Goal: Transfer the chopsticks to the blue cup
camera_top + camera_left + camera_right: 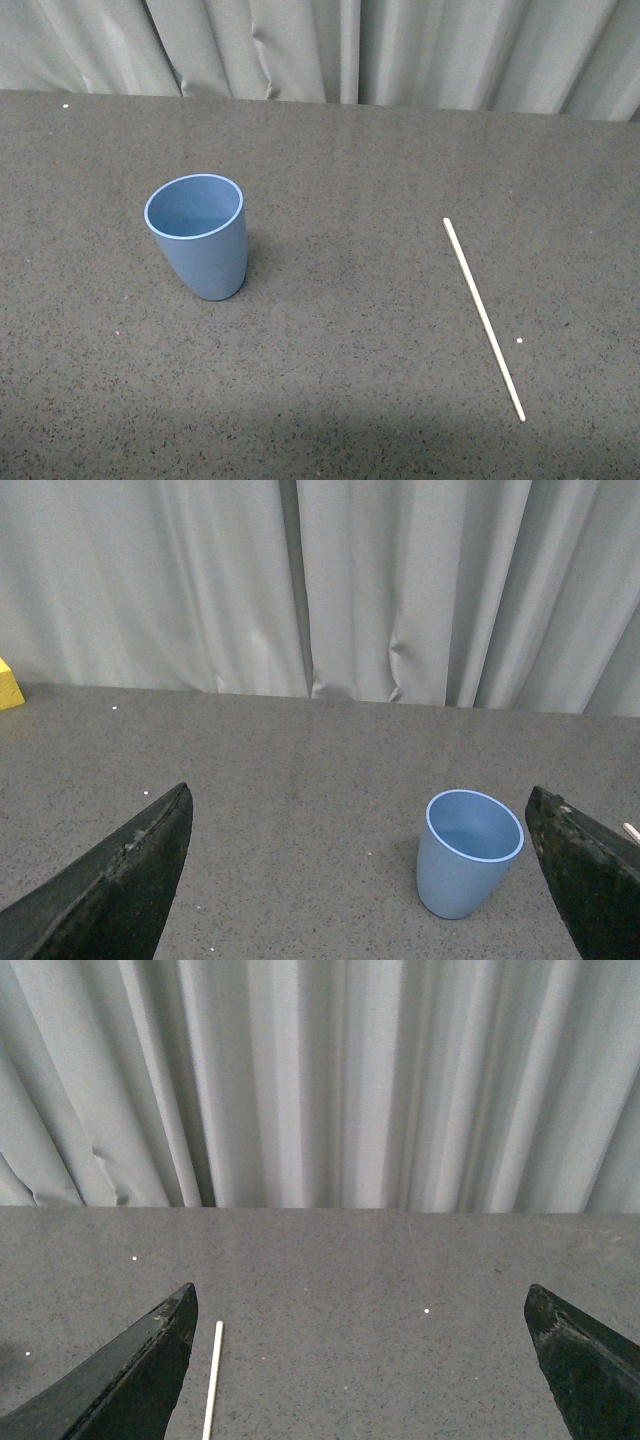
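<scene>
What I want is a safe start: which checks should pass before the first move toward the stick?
1. Blue cup upright, mouth open: ok.
2. Chopsticks flat on the table, apart from cup: ok.
3. Right gripper open, empty: ok.
4. Left gripper open, empty: ok.
5. Right gripper centred over chopsticks: not ok, they show off-centre.
6. Height above table: ok, both grippers well clear.

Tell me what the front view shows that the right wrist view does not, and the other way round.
Of the two, only the front view shows the blue cup, which stands upright and empty. Only the right wrist view shows the right gripper, with its dark fingers wide apart and holding nothing. Both views show the chopstick lying flat on the dark speckled table, and the grey curtain behind it.
</scene>
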